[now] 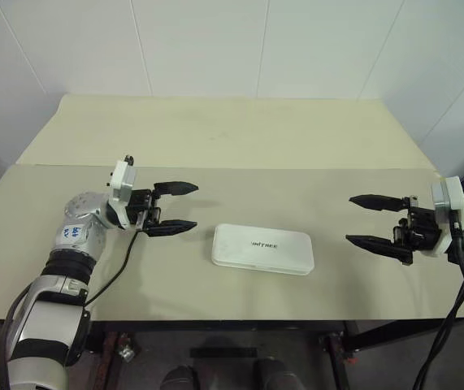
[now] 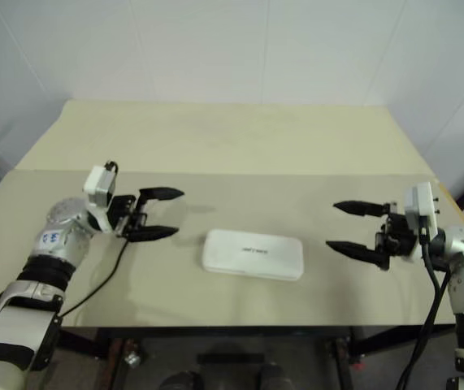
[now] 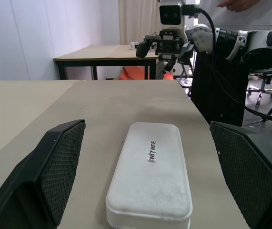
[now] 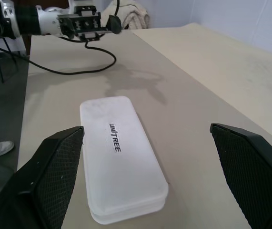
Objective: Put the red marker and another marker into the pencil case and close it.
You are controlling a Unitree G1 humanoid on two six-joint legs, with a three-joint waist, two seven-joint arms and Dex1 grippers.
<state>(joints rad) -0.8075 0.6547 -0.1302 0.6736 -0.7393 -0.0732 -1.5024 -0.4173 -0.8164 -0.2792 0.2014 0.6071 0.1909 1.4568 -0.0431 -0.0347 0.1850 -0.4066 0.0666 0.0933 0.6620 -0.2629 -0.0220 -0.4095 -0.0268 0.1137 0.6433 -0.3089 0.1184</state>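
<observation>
**Case shut on the desk, both sets of fingers apart**

The pencil case [image 1: 262, 249] lies flat on the near middle of the desk [image 1: 215, 138], its white lid down and closed, the small dark lettering facing up. The markers are not to be seen anywhere on the desk top.

My left fingers [image 1: 171, 209] hang just left of the case, pointing right toward its short end, spread wide with nothing between them and not touching it. A black cable trails from that wrist down over the near edge of the desk.

My right fingers [image 1: 378, 221] hang off to the right, well apart from the case, pointing left toward it, also spread wide and empty.

From each wrist I look along the length of the case, which sits between my two black pads [image 3: 62, 164].
</observation>
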